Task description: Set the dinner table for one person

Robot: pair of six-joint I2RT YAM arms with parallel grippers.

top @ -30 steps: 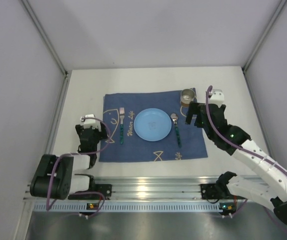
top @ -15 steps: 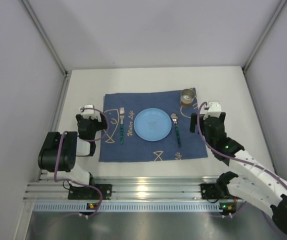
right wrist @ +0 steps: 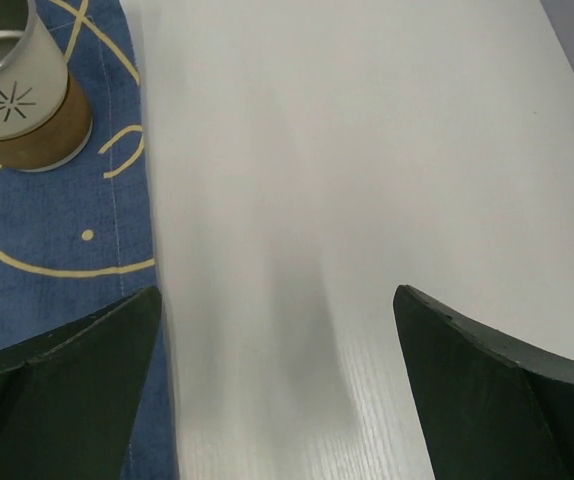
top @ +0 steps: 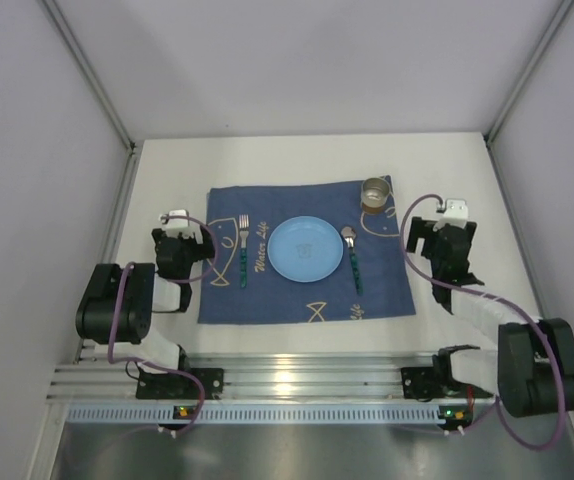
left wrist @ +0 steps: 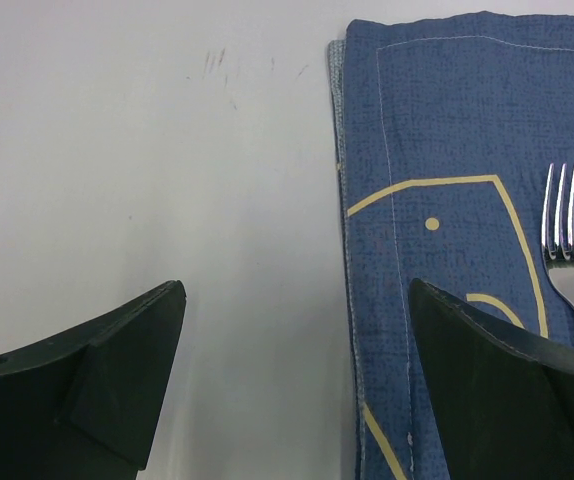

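Bench (top: 287,160): the dinner table of the task, a white matte slab that fills the floor of the enclosure and carries everything else. Judged heavy, stiff and fixed, with no place on it to grip. It is a surface to set things on, and its flat finish probably lets light items slide if nudged. A dark blue cloth (top: 267,290) with yellow fish drawings lies flat mid-bench. It looks soft and likely to bunch if dragged, so any hold would be at a corner or hem. Left claw (left wrist: 297,290) is released and empty. It sits low over bare bench just beside the cloth's left hem, with one finger over the cloth. Right claw (right wrist: 277,293) is likewise spread wide with nothing between its fingers, over bare bench beside the cloth's right hem. A light blue plate (top: 307,249) sits centred on the cloth. It appears rigid and shallow, best pinched at the rim. A metal-looking cup (top: 375,193) with a tan band stands upright at the cloth's far right corner. It seems light, so grip across the wall. The fork (top: 243,245) lies left of the plate and the spoon (top: 352,262) right of it, both with bowl or tines pointing away from the arms. They are thin and probably slippery, so take them by the handle. The setting looks complete for one person.
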